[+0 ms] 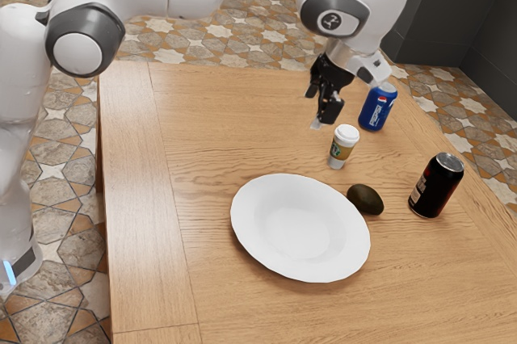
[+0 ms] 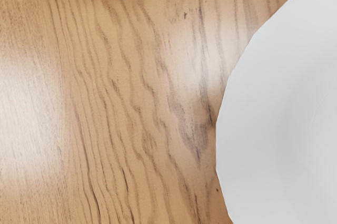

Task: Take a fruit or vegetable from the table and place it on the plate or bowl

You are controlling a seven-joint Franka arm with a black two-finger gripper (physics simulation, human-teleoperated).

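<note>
Hovering empty near the paper cup (image 1: 343, 145), the gripper (image 1: 315, 111) is holding its jaws apart (approach stage, I judge); the avocado (image 1: 365, 199) is lying just beside the plate (image 1: 242, 216), needing a reach across and a descent.

Dark avocado (image 1: 365, 199) beside white plate (image 1: 300, 227)

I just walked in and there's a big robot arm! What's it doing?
The arm's gripper hangs open above the wooden table, near a little coffee cup, and holds nothing. A dark green avocado lies beside the white plate, not yet picked up, and nothing is on the plate. A blue can and a black can stand farther off.
</note>
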